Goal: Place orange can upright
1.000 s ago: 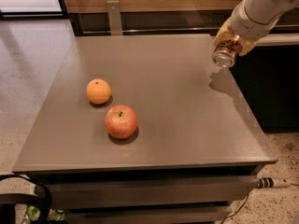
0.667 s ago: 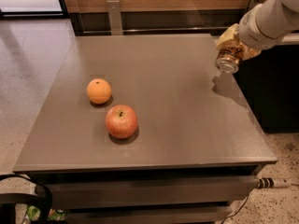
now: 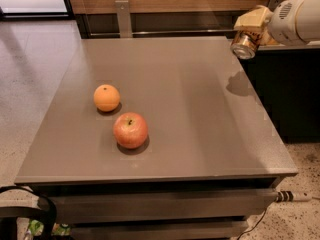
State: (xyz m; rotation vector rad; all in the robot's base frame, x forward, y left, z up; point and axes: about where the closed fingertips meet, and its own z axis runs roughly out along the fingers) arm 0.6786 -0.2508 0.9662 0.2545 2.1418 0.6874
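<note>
The orange can is held in the air above the table's far right edge, tilted on its side with a shiny silver end facing the camera. My gripper is shut on the can, with cream-coloured fingers wrapped over its top. The white arm comes in from the right. The can's shadow falls on the table below it.
A round orange fruit and a red apple lie on the left half of the grey table. A dark counter stands right of the table. A metal post rises behind the far edge.
The arm has lifted the can and carried it a little to the right, further from the table surface. The fruit has not moved.
</note>
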